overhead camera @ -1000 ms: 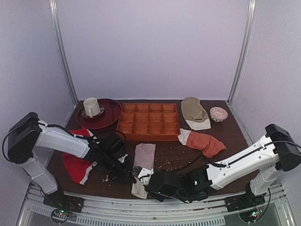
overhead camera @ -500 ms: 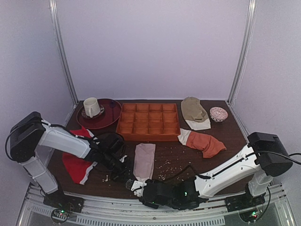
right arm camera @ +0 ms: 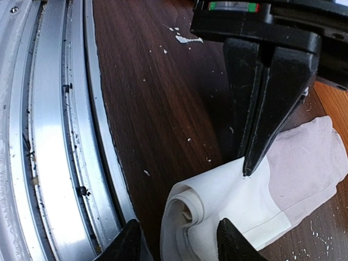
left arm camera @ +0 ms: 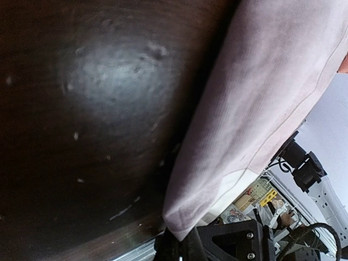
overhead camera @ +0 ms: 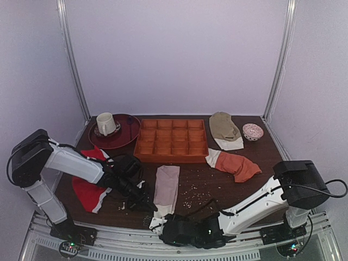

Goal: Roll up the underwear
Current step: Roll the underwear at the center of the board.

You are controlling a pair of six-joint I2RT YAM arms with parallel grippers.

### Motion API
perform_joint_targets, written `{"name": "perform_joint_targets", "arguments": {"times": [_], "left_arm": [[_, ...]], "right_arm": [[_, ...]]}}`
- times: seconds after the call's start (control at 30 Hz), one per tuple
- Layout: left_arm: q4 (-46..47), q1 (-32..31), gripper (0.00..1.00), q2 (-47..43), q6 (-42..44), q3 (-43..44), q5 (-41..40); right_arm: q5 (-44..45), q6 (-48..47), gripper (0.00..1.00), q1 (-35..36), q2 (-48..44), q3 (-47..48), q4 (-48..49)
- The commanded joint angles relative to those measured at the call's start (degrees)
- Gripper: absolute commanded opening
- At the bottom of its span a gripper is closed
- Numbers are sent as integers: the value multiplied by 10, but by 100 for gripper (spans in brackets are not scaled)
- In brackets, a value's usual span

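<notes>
**Underwear strip at front edge, near end curled; left claw pinning, right claw straddling**

- The pinkish-beige soft cloth underwear lies as a long folded strip on the dark brown wooden table. It sits between the two arms and runs from near the tray to the front edge.
- Its wide white waistband is the near end. That end is curled into a small loose roll just beside the silver metal rail.
- Left gripper: black fingers pressed together with nothing between them, tip down on the waistband just behind the roll.
- Right gripper: fingers apart, one on each side of the roll. Bare table shows between one finger and the cloth. The other sits at the cloth's edge; can't tell if it touches. Not clamped.
- Left wrist view: cloth over table, with part of the gripper, the rail and the other arm.
- Red garment with white trim: under the left arm, apart from the underwear.
- Orange-rust garment with white band: off to the right.
- Orange tray of square compartments: behind the strip.
- Back left: cream mug upright on a dark red round plate.
- Back right: olive-tan cloth, with a small patterned bowl just beside it.
- White crumbs are scattered right of the strip.
</notes>
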Motion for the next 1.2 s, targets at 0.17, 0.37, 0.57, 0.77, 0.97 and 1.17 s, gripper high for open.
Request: {"name": "perform_joint_targets", "arguments": {"times": [0.17,0.37,0.57,0.77,0.97,1.17], "left_arm": [[26,4,0,-5,-11,-12,6],[28,4,0,-8,-12,-15,6],[28,4,0,-8,-13,-16,6],[29,4,0,-7,-12,-16,6],[33,5,0,-10,-17,-19,8],[50,12,0,-9,-31,-19,21]], "right_arm": [[46,0,45,4,43,23,14],[72,8,34,4,58,32,10],[81,13,17,4,55,26,7],[100,8,28,4,48,30,-1],[124,20,37,5,26,23,-2],[142,22,44,16,-30,-12,12]]}}
